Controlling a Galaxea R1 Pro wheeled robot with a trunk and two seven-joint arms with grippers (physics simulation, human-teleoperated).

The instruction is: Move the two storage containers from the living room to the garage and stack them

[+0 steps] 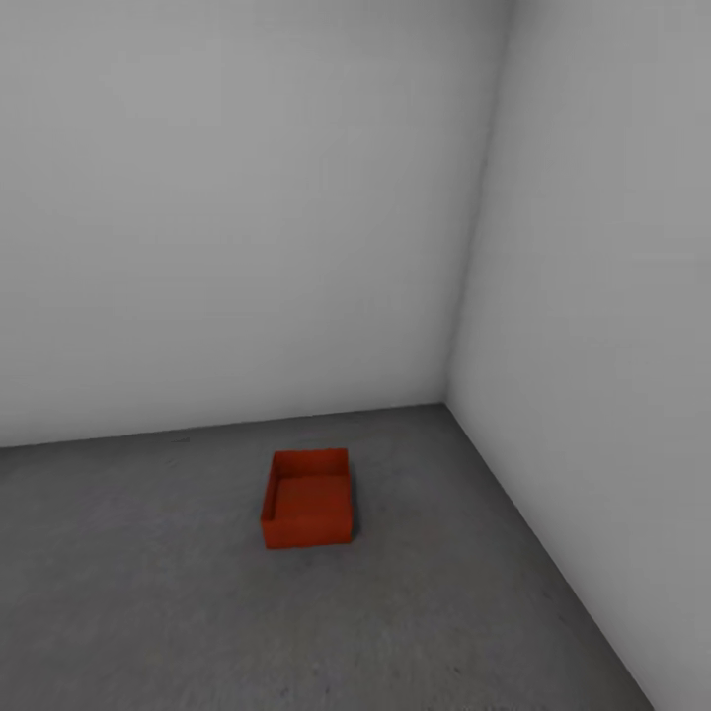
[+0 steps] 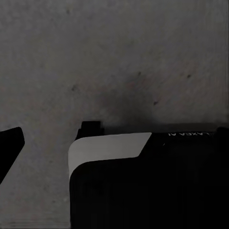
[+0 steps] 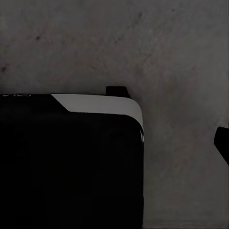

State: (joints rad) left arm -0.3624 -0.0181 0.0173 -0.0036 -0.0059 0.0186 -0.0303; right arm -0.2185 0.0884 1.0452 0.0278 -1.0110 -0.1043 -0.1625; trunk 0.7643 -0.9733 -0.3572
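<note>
Two plain white walls (image 1: 227, 217) meet in a corner at the right of the head view, the side wall (image 1: 602, 326) running forward along the right edge. Both are bare and evenly lit, slightly greyer toward the corner seam. Below them lies a dark grey concrete floor (image 1: 148, 592) (rough and speckled, with faint darker blotches), which the wrist views show close up (image 2: 114, 57) under dim light.

Garage corner: grey concrete floor (image 1: 148, 592), bare white walls (image 1: 247, 197).
</note>
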